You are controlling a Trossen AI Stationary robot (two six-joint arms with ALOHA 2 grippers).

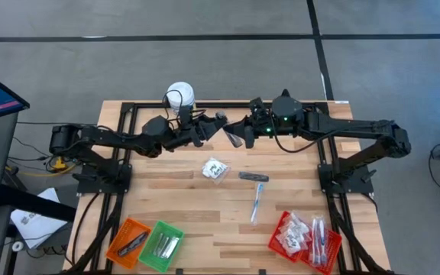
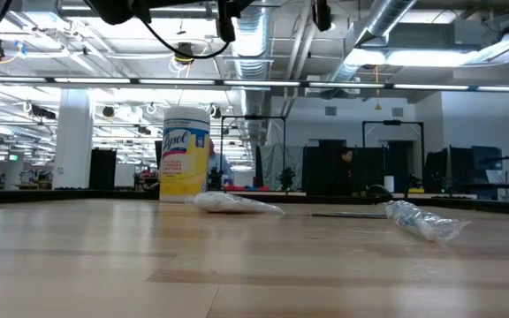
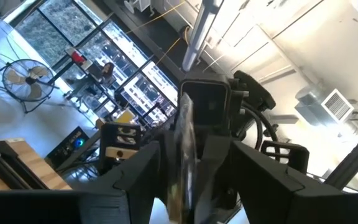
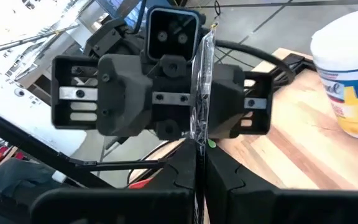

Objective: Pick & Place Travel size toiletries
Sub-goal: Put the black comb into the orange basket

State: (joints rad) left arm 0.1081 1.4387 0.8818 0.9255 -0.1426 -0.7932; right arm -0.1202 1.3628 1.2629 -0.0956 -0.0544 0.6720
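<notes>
Sorting is judged to be well advanced but unfinished. Several small wrapped toiletries are already held in the red mesh basket (image 1: pixel 281 243), silvery tubes in the green mesh basket (image 1: pixel 176 238), and one dark narrow item in the orange mesh basket (image 1: pixel 119 239), all at the near edge of the pale wooden bench (image 1: pixel 174 198).

Three items are still left loose on the bench: a white square sachet with black marks (image 1: pixel 215 169), a dark narrow stick (image 1: pixel 253 176) just beside it, and a slim silvery wrapped stick (image 1: pixel 257 202) a little nearer the baskets. In the low view the sachet (image 2: pixel 235 204) and the wrapped stick (image 2: pixel 422 221) are seen lying flat, crinkled and glossy.

A fourth item, a thin clear crinkled film packet (image 4: pixel 200 93), is held in mid-air above the far part of the bench, between the two arms. The right hand (image 4: pixel 199 158) is closed on its middle, the fingers pressed together. The left hand (image 3: pixel 188 180) is set around the same packet (image 3: pixel 184 155) with its fingers apart; whether they are pressing on it cannot be told. A handover between the hands appears to be in progress.

A yellow cylindrical wipes canister with a white lid (image 1: pixel 179 95) stands upright at the far edge of the bench, apart from the task.
</notes>
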